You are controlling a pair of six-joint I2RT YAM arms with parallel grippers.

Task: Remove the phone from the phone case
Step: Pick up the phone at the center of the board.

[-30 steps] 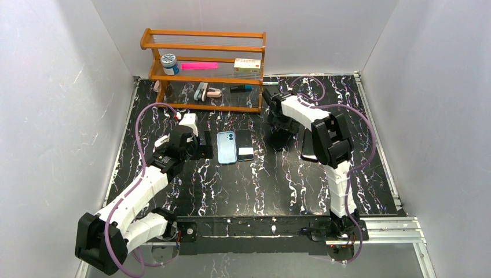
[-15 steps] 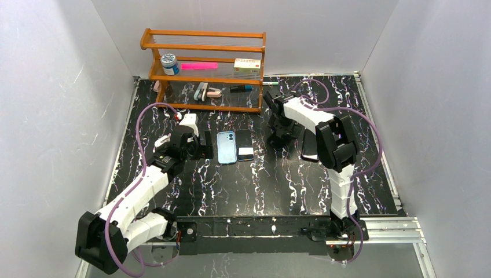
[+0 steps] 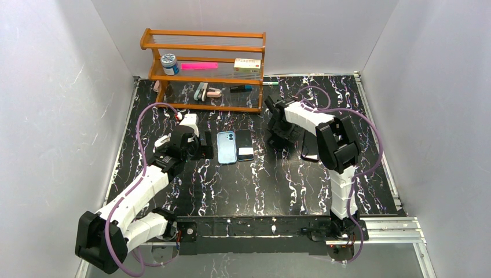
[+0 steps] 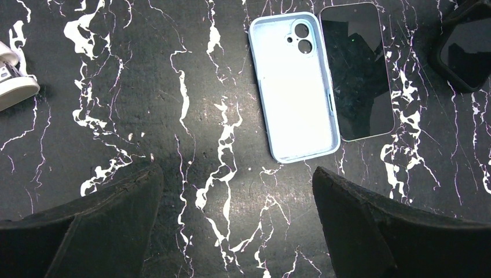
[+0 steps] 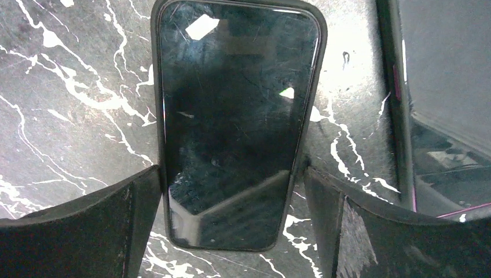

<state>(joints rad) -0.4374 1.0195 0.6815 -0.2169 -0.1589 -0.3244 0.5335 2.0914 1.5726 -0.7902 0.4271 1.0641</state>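
the right arm reaches far and bends down, its right gripper (image 5: 231, 185) spread wide, fingers close on either side of the cased phone (image 5: 237, 104), which lies flat right of centre. the left arm stretches forward, left gripper (image 4: 236, 191) open above bare table (image 4: 116, 116), near an empty blue case (image 4: 295, 92).

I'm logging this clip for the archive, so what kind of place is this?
Probably a robot lab test cell, not a home: plain white walls box in a black marbled table, two arms are bolted to a metal rail at its near edge, and a wooden shelf holds small props.
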